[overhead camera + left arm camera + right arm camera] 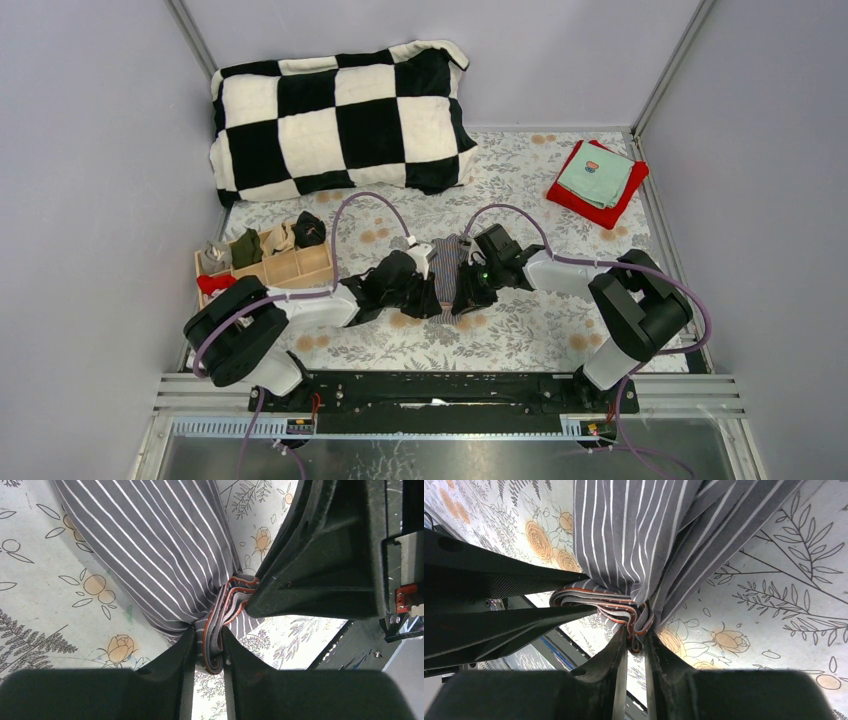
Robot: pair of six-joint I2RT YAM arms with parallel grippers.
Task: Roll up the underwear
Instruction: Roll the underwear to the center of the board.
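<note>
The grey underwear (pixel 447 262) with pale stripes lies in a narrow strip on the flowered table cover, between both grippers. My left gripper (pixel 207 639) is shut on the bunched orange-edged waistband (pixel 227 605), which fills the gap between its fingers. My right gripper (pixel 636 639) is shut on the same waistband (pixel 589 597), a little further along. The striped cloth (pixel 150 545) runs away from the jaws over the cover and bunches into folds (pixel 634 530) at the right grip. From above, the left gripper (pixel 432 290) and right gripper (pixel 468 288) meet at the strip's near end.
A black-and-white checked pillow (pixel 340 120) lies at the back. A wooden tray (pixel 300 268) with small garments stands at the left. A red cloth (pixel 585 205) with a teal cloth (pixel 597 175) on it lies at the back right. Grey walls close in the table.
</note>
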